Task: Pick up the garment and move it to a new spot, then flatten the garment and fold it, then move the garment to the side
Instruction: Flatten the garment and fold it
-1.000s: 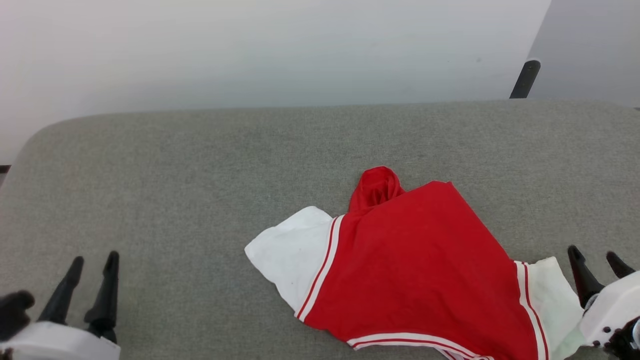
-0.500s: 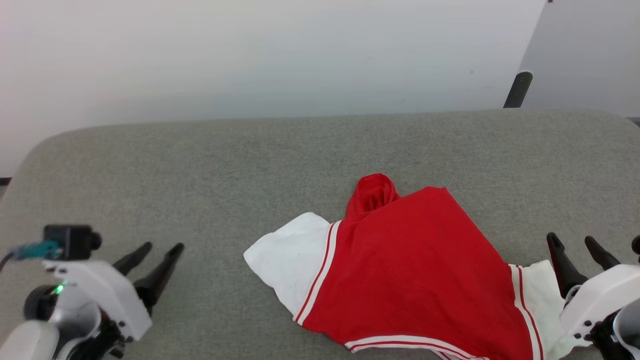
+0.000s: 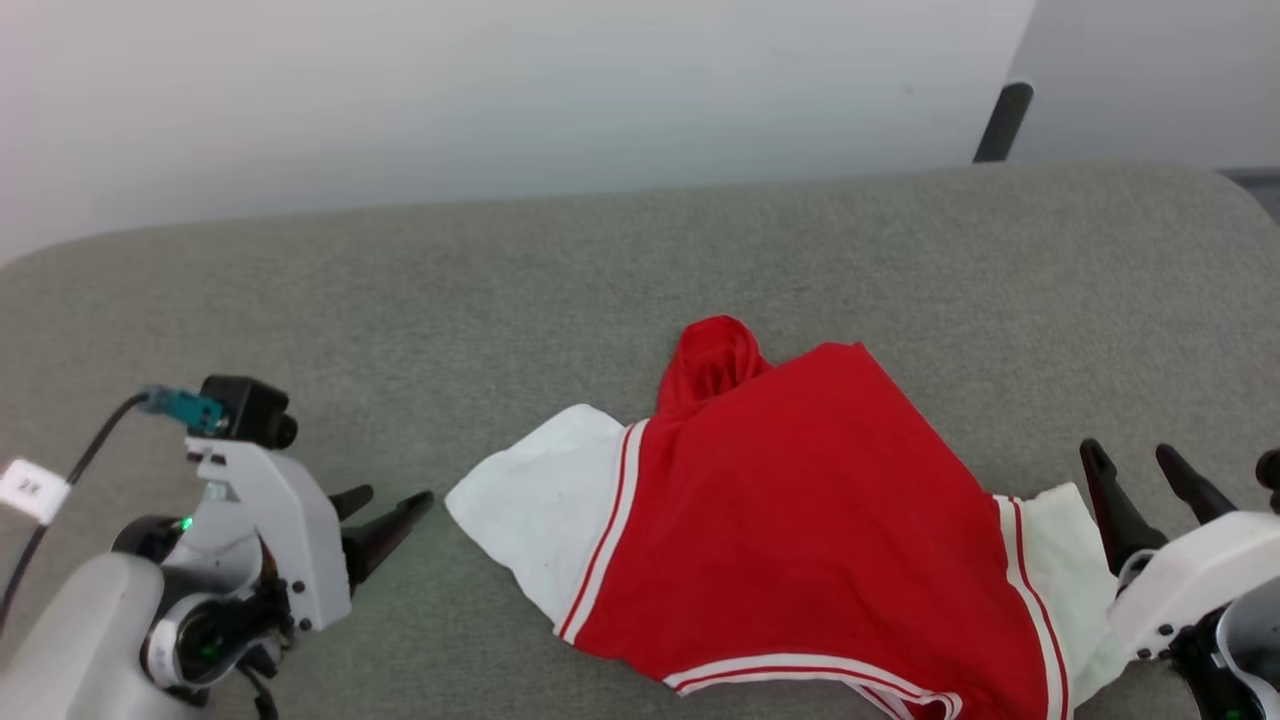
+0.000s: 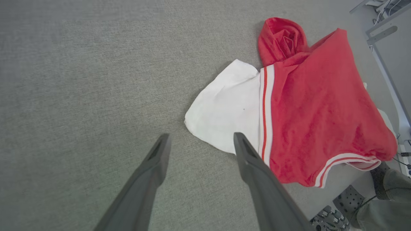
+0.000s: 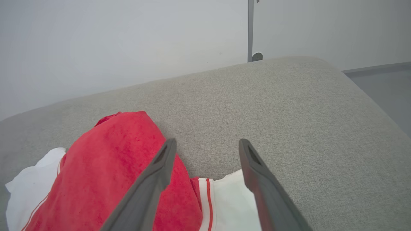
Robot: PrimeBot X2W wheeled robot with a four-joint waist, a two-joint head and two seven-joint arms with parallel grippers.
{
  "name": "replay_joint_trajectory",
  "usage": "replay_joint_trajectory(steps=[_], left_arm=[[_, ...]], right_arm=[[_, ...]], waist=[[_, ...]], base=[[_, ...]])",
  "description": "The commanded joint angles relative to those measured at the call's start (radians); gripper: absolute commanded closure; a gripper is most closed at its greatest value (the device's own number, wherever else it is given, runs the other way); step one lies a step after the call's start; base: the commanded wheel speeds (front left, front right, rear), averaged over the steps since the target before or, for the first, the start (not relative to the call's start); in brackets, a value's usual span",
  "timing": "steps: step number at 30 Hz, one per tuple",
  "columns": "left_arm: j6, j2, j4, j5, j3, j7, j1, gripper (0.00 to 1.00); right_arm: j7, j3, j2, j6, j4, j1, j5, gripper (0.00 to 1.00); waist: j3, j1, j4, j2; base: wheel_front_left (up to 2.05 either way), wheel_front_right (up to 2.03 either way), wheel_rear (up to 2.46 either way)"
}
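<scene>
Two hands flank the work, both with fingers spread wide and nothing between them. The left hand (image 3: 398, 497) lies low over the desk (image 3: 500, 300) and points across at the garment (image 3: 800, 500), its tips just short of the near white sleeve (image 3: 540, 510). In the left wrist view that hand (image 4: 201, 136) frames the sleeve's lower edge, though whether a finger touches cloth I cannot tell. The right hand (image 3: 1128, 452) stands at the garment's other end, just beside the second white sleeve (image 3: 1060, 560). Its own view shows the right hand (image 5: 207, 141) above the seam where red meets white.

The garment sits towards the front and right of the grey fabric-covered desk, rumpled rather than spread. The striped hem (image 3: 800, 665) is nearest, the red body is humped in the middle, and a bunched red knot (image 3: 712, 360) lies at the far side. No lettering shows.

Beyond it the desk runs on to a rounded far edge, then a pale wall (image 3: 500, 90) and a dark post (image 3: 1000, 120).

I judge this to be the first step, the reach before the pick-up, with no cloth gripped yet. The next move likely calls for each hand to come down on its sleeve and close on a firm pinch of fabric. They would then lift together so the shirt hangs open instead of dragging.
</scene>
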Motion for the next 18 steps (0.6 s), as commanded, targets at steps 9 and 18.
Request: replay_joint_trajectory(steps=[9,18], left_arm=[[-0.013,0.007,0.066,0.032,-0.036,0.008,-0.077,0.0],[-0.019,0.019,0.153,0.041,-0.065,0.017,-0.122,0.0]], right_arm=[[-0.031,0.019,0.013,-0.001,-0.001,-0.04,0.009,0.0],[-0.053,0.023,0.019,-0.001,0.008,-0.06,0.01,0.0]], waist=[[0.101,0.0,-0.074,-0.0001],[0.162,0.0,-0.106,-0.0001]], base=[[0.0,0.0,0.0],[0.0,0.0,0.0]])
